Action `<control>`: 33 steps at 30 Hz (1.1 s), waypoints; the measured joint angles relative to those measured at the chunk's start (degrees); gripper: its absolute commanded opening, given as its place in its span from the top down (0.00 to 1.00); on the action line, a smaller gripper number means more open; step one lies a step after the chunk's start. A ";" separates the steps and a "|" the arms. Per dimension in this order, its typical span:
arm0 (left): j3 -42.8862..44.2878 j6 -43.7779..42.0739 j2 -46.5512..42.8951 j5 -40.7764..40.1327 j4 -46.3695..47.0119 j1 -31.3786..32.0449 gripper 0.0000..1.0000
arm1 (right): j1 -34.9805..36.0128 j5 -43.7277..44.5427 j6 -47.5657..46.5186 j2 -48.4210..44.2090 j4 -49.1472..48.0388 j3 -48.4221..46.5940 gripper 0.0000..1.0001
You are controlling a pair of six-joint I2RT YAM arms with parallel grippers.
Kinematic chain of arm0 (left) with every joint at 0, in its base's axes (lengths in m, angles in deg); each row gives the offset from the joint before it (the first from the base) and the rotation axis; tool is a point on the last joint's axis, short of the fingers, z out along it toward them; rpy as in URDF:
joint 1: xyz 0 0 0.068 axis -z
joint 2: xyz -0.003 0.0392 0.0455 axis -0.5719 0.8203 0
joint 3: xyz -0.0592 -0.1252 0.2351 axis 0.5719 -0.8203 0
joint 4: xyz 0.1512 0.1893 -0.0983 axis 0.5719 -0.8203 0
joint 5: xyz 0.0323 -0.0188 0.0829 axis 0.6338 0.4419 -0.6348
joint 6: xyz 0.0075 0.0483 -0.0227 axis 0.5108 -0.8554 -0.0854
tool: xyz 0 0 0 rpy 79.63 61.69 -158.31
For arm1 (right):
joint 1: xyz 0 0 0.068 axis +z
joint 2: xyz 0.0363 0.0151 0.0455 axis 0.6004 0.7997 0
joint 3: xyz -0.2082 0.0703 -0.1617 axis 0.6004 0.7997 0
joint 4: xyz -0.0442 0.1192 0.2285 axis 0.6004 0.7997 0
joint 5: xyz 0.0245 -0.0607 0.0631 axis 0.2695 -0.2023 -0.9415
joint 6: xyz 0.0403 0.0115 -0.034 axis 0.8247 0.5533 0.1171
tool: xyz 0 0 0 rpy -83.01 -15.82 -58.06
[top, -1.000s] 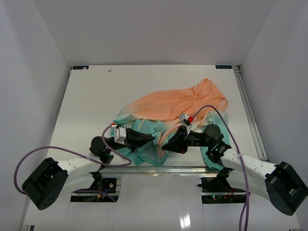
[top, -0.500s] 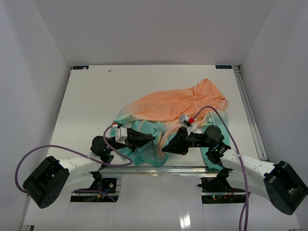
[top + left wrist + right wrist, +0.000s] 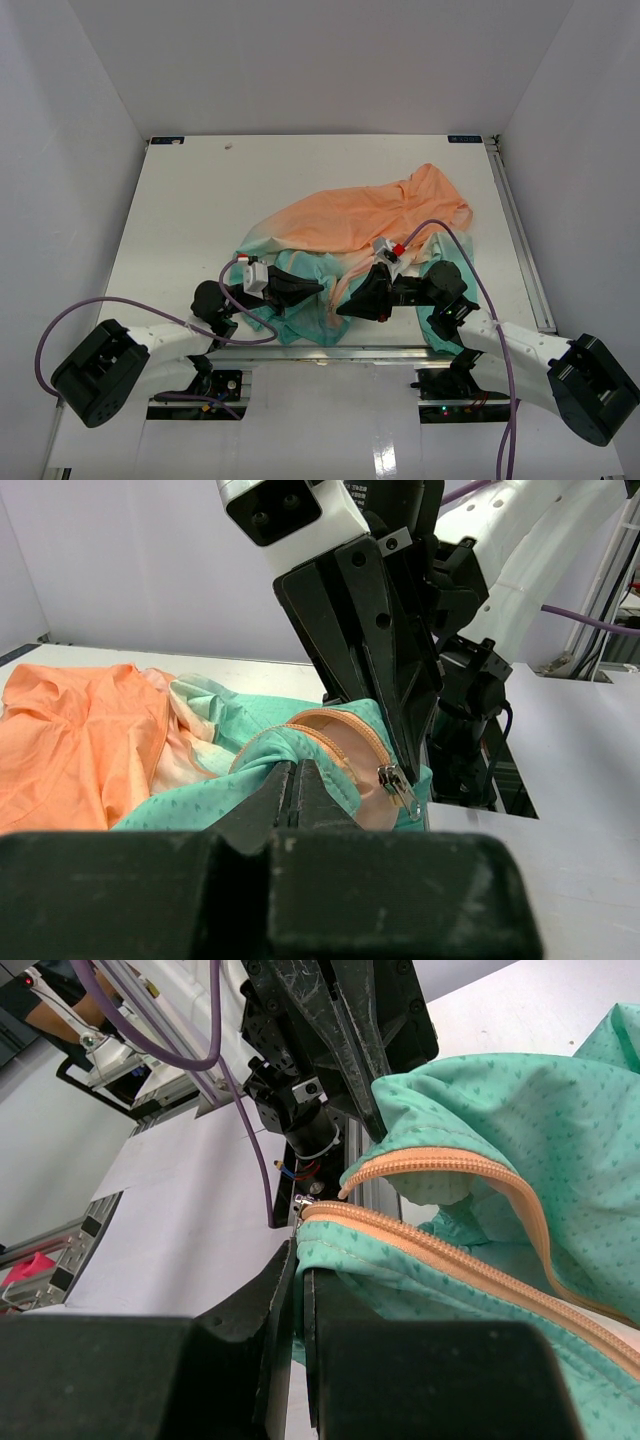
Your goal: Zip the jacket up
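Note:
The jacket (image 3: pixel 370 215) lies crumpled on the table, orange at the far right, teal at the near edge. My left gripper (image 3: pixel 318 289) is shut on the teal hem (image 3: pixel 250 780) beside the orange zipper tape, with the silver slider (image 3: pixel 398 784) hanging just right of it. My right gripper (image 3: pixel 342 305) faces it and is shut on the other teal zipper edge (image 3: pixel 400 1260), close to the end of its orange zipper tape (image 3: pixel 420 1245). The two grippers are nearly tip to tip. The sleeves are hidden in the folds.
The white table (image 3: pixel 190 200) has walls on the left, back and right. A metal rail (image 3: pixel 522 240) runs along its right edge. Purple cables (image 3: pixel 130 310) trail from both arms. The near edge (image 3: pixel 330 350) is just below the grippers.
Both grippers have stayed almost in place and keep hold of the teal edges. The jacket has hardly shifted.

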 measured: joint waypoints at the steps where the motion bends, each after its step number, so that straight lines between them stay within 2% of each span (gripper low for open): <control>1: -0.01 0.02 0.06 0.00 0.00 0.00 1.00 | 0.00 0.00 0.00 0.02 -0.01 0.00 0.92; 17: 0.01 -0.21 -2.60 0.02 0.02 0.00 1.00 | 0.00 -0.02 0.22 2.21 -0.19 0.00 0.92; 33: 0.03 0.25 0.00 0.87 0.02 0.00 1.00 | 0.00 0.00 0.42 2.21 -0.34 0.00 0.92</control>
